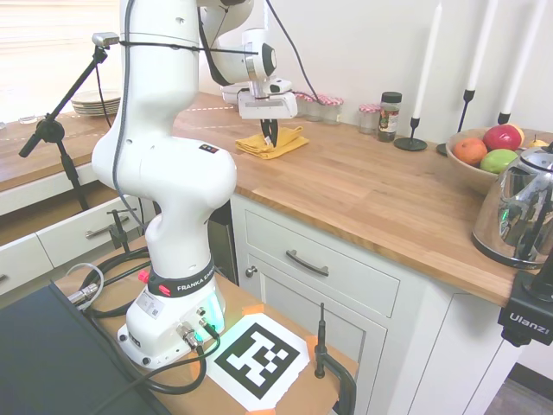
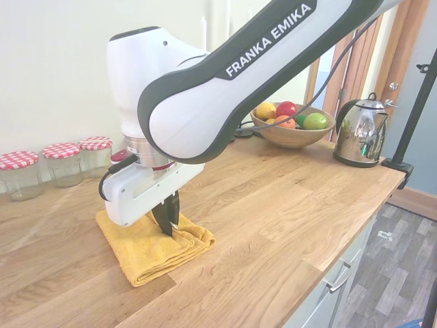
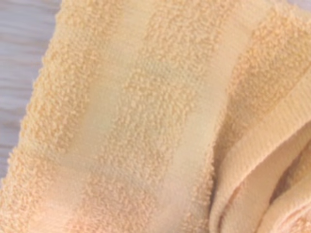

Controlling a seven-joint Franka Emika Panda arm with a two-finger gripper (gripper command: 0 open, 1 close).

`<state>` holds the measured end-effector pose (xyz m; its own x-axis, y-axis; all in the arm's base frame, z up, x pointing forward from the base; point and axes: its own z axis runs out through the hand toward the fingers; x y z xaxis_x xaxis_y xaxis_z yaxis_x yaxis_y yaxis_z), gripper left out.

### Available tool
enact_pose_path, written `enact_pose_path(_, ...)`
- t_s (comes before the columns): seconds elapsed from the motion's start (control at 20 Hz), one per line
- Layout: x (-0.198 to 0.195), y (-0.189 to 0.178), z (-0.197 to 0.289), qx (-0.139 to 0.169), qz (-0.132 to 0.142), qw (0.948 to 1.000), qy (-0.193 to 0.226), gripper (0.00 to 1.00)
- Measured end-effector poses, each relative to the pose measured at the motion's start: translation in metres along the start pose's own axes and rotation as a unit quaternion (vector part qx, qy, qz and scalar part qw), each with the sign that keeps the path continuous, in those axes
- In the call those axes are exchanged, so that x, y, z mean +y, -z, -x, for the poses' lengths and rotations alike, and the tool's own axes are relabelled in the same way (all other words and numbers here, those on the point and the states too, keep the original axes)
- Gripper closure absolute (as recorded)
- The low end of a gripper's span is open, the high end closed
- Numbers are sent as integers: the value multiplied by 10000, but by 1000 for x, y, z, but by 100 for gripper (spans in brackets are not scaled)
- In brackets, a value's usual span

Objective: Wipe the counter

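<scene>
Currently lying on the counter [image 1: 363, 186]: 1 folded yellow towel [image 2: 147, 249], sitting flat on the wood near the back wall, its folded edge bunching up on the side toward the fruit bowl [image 2: 292, 133].

Gripper [image 2: 168, 222]: pointing straight down from the white arm, its dark fingers [image 2: 166, 212] drawn close together and pinching into the raised fold of the towel, tips pressing against the cloth. In the first exterior view the gripper [image 1: 270, 131] is showing the same stance over the towel [image 1: 273, 143].

Wrist view: filling almost wholly with towel [image 3: 146, 121], ribbed terry bands and a hemmed edge showing, a sliver of pale wood at one side.

Counter: running long and warm brown over white cabinets [image 1: 328, 285] with dark bar handles, bearing everything listed.

Other items standing on the counter:
- 4 glass jars with red checked lids [image 2: 63, 164], lining the wall behind the towel, well apart from it.
- 1 wooden fruit bowl holding round fruit in orange, red, yellow and green.
- 1 shiny metal kettle [image 2: 360, 133], sitting just beside the bowl toward the counter's end.
- 1 dark-capped spice jar [image 1: 390, 116].
- 3 white candles in black holders [image 1: 423, 78], standing by the wall.
- 1 stack of plates [image 1: 97, 104], far end.
</scene>
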<state>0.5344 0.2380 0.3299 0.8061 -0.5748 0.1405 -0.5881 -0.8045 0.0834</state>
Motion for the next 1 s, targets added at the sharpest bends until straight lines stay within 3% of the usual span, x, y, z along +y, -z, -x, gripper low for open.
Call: enact_pose_path(1.0, 1, 11, -2, 30, -26, 10000, -27, 0)
